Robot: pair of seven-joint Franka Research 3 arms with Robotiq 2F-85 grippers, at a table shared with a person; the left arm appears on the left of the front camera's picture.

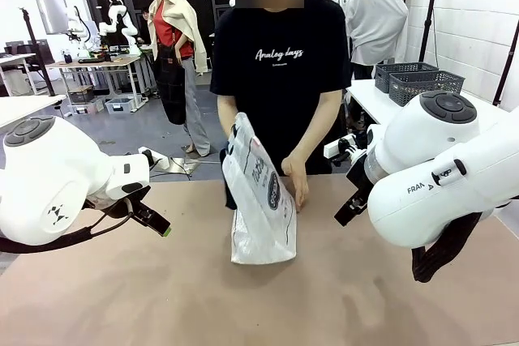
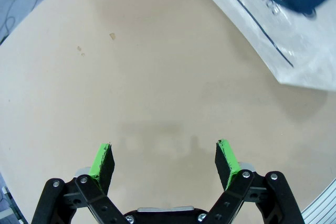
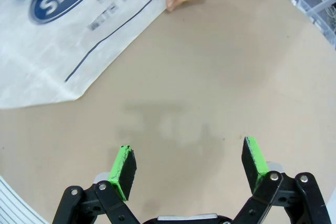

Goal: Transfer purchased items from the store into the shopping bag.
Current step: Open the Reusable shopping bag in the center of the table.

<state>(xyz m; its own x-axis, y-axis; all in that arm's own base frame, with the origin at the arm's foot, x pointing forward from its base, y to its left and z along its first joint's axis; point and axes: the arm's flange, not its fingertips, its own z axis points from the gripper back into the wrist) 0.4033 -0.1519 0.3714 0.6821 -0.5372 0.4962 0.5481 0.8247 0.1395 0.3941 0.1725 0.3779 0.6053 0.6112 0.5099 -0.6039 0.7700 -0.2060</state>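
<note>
Bright even overhead light; soft shadows; wide-angle wrist-view edge warp

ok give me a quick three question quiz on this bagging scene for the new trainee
1. True or false: the left gripper and the right gripper are both open, with nothing between their fingers.
2. What touches the shopping bag? A the person's hand; B the left gripper; C the right gripper.
3. Fill in: in the front view the bag rests on the table ____ the two grippers.

Key: 1 true; 2 A; 3 between.
</note>
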